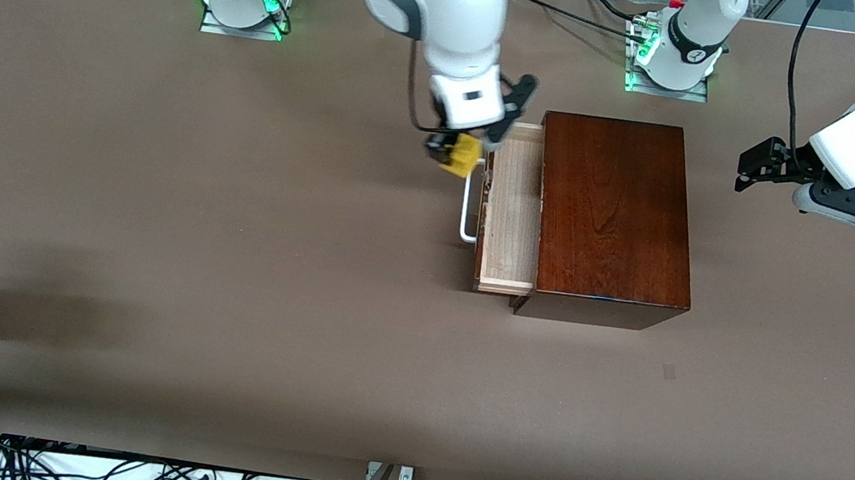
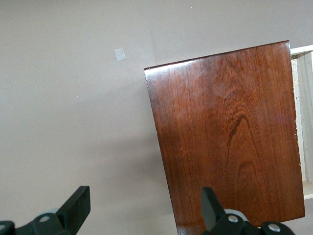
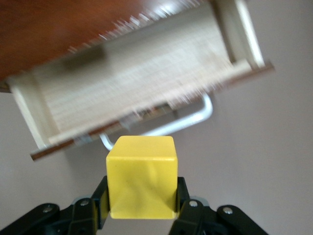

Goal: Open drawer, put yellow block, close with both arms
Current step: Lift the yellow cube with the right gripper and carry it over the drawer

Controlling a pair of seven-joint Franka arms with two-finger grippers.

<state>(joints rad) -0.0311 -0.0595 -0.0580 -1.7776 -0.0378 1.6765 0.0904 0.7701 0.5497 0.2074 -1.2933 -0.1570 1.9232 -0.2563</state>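
The yellow block (image 1: 463, 155) sits clamped between the fingers of the right hand (image 1: 454, 155), up in the air over the white handle (image 1: 468, 212) and the dark front edge of the drawer (image 1: 513, 210), at the end of the drawer that lies farther from the front camera; in the right wrist view the block (image 3: 141, 176) fills the gap between the two black fingers (image 3: 100, 203) and the pale tray (image 3: 137, 81) lies just ahead of it, not yet under it. The drawer stands pulled out of the wooden box (image 1: 614, 214) toward the right arm's end of the counter (image 1: 231, 248), its pale floor bare as far as it shows; so the opening looks done, the block is picked up, and the carry is nearly at its end. What is left, as I judge it: bring the block a little on over the tray, let it go inside, then push the drawer home with both arms.

The left hand (image 1: 763, 167) hangs with its fingers spread and holding nothing, over bare counter just beside the box at the left arm's end; the left wrist view shows the box top (image 2: 225, 137) below it; that arm waits.
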